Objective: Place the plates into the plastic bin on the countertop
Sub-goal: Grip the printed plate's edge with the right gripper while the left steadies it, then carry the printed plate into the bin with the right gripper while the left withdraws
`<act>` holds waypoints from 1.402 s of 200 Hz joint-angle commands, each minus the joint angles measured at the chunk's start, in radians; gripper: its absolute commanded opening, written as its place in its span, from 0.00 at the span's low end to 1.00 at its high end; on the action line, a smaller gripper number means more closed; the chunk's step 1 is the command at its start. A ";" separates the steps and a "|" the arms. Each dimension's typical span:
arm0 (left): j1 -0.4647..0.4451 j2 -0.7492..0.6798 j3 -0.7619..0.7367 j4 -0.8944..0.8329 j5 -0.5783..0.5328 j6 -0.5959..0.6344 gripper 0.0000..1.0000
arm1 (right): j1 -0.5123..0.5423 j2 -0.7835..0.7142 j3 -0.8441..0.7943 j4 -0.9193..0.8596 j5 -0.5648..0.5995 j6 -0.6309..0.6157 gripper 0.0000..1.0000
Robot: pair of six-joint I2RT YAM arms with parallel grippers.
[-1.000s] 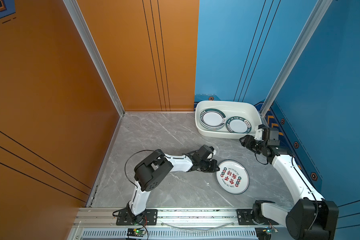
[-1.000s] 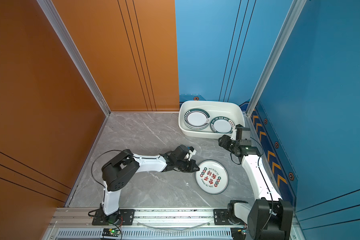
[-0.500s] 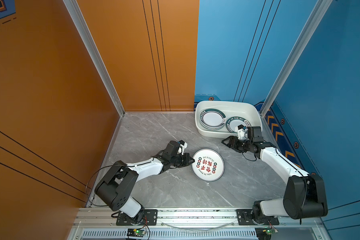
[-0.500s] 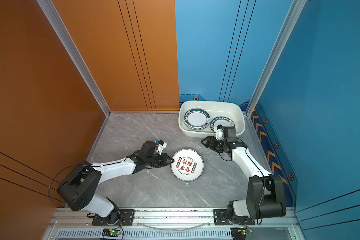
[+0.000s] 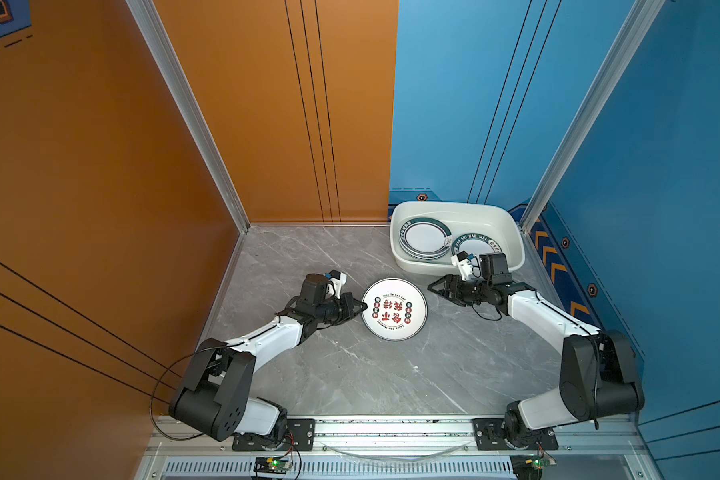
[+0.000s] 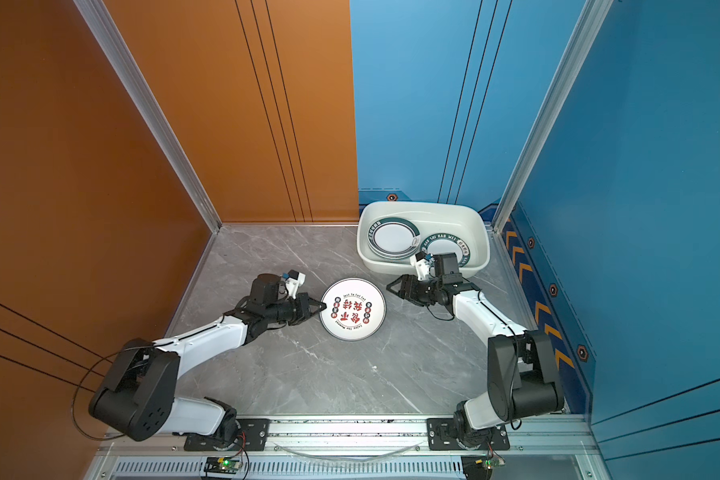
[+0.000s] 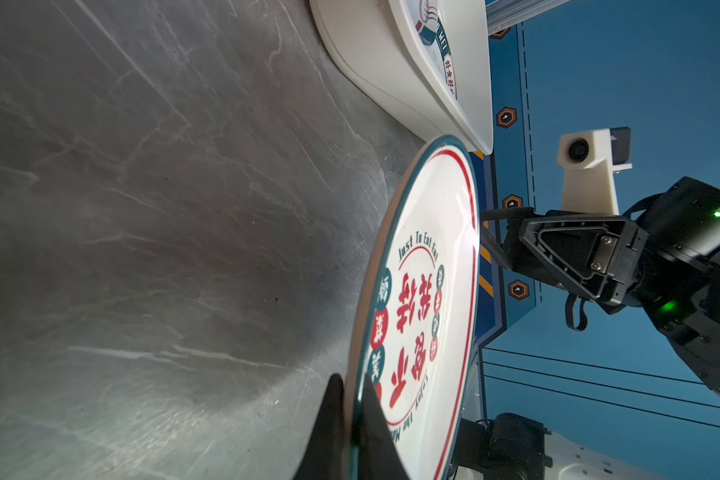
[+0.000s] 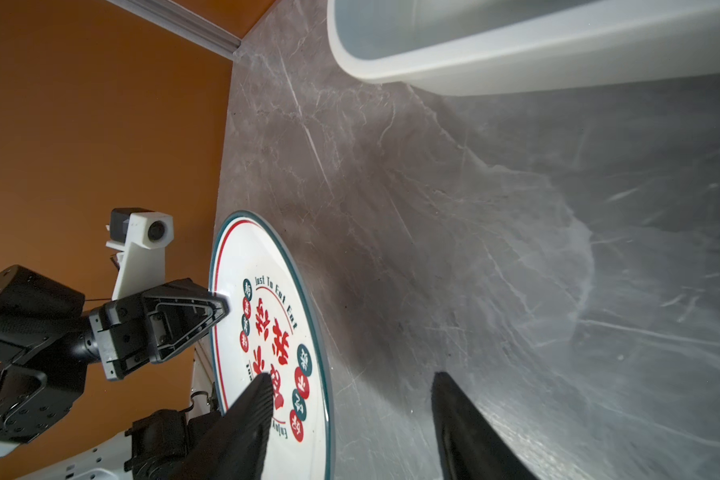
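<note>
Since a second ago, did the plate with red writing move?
Yes. The plate with red writing, pinched by the left gripper, went left: from in front of the plastic bin's middle to its left corner.

The left arm (image 5: 267, 336) and right arm (image 5: 545, 316) share white links and bulky black joints. A thin black cable (image 5: 154, 390) loops beside each. Black triangular jaws show small screws. White camera mounts (image 7: 587, 166) top the wrists, and a green light (image 7: 668, 306) glows.

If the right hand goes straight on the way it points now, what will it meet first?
Most likely the near rim of the red-lettered plate, which the left hand grips at the opposite edge. The right hand is open and apart from it; relative height is unclear.
</note>
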 commanded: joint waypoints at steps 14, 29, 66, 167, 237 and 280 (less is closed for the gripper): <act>0.012 0.013 0.038 0.044 0.066 -0.012 0.00 | 0.037 0.021 -0.005 0.071 -0.086 0.007 0.62; 0.013 0.020 0.047 0.049 0.071 -0.016 0.00 | 0.046 0.037 0.006 0.060 -0.093 0.000 0.60; 0.018 0.017 0.078 0.039 0.076 -0.021 0.00 | 0.063 0.059 0.016 0.052 -0.102 -0.008 0.58; 0.015 0.065 0.131 0.018 0.049 -0.007 0.00 | 0.135 0.088 0.010 0.122 -0.162 0.048 0.19; 0.018 0.043 0.130 -0.019 0.025 0.030 0.41 | 0.130 0.089 0.056 0.098 -0.162 0.069 0.04; 0.016 -0.030 0.107 -0.082 -0.038 0.084 0.80 | 0.077 0.100 0.167 0.038 -0.130 0.091 0.00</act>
